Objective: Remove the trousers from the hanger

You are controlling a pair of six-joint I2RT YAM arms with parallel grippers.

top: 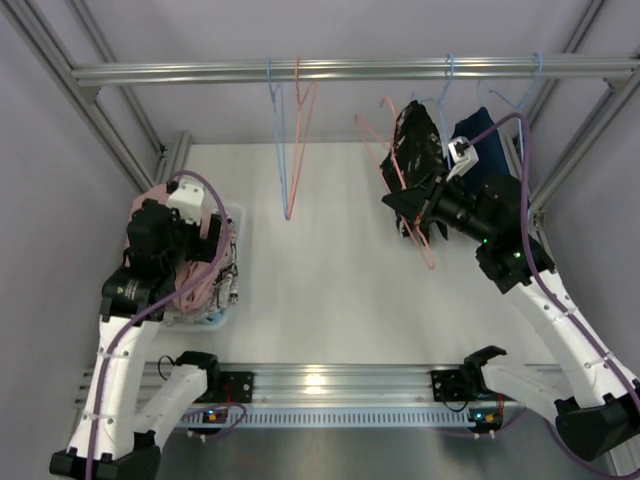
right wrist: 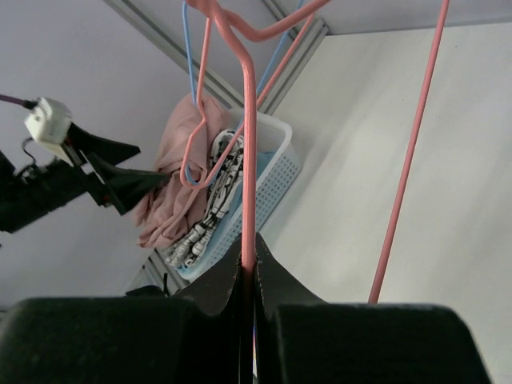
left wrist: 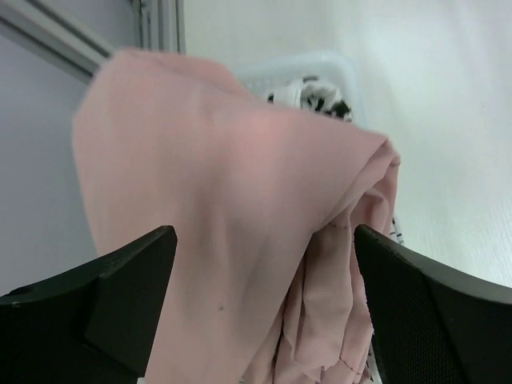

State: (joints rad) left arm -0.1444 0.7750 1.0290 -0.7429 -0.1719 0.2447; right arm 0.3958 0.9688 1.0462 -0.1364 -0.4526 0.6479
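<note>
The dusty pink trousers (left wrist: 240,184) lie heaped on top of the white basket (top: 236,214) at the left. They are loose between the fingers (left wrist: 128,296) of my left gripper (left wrist: 264,272), which is open. The patterned trousers (right wrist: 212,192) and the light blue trousers (right wrist: 224,222) lie under them in the basket. My right gripper (right wrist: 249,268) is shut on the wire of a bare pink hanger (right wrist: 250,144), held tilted above the table at the right (top: 372,150).
A metal rail (top: 350,70) crosses the back. A bare pink and a bare blue hanger (top: 290,150) hang at its middle. A black garment (top: 418,140) and a dark blue one (top: 478,135) hang behind my right arm.
</note>
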